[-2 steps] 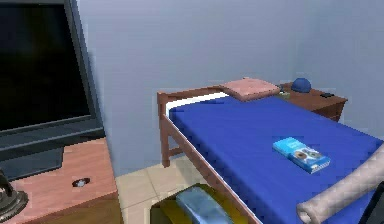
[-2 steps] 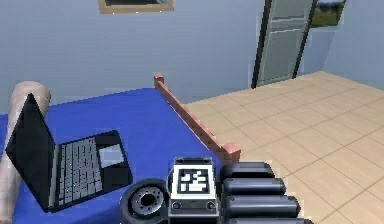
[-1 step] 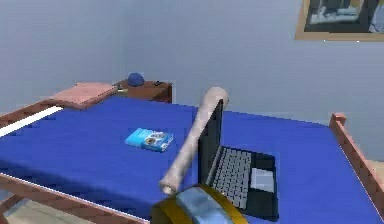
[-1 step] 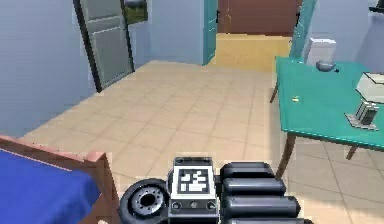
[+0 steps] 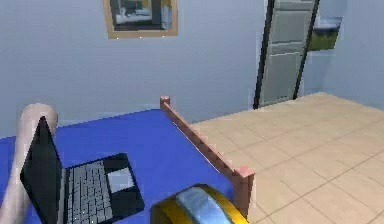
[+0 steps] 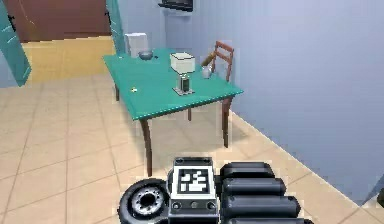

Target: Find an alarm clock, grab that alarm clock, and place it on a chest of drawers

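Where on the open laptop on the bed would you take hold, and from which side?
Probably the flat keyboard base of the laptop, at its free edge opposite the hinge, coming in low from the forward view's right. The screen stands upright along the left and blocks that side, while the thin base lies flat on the blue bed with that edge exposed.
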### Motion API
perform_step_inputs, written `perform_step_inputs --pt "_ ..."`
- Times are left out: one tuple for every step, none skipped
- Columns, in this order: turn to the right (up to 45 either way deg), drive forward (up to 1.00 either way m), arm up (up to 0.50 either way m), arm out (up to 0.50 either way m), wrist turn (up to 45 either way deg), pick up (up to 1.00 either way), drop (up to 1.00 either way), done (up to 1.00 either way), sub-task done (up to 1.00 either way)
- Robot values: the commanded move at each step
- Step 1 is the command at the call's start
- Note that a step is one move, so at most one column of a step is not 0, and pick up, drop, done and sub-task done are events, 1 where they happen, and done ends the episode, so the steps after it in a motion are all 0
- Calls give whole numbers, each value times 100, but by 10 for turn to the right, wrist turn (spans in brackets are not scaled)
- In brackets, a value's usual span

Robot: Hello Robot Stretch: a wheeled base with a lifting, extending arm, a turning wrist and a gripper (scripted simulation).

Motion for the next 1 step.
perform_step_inputs --pt "450 0 0 0 0 0 0 0 0"
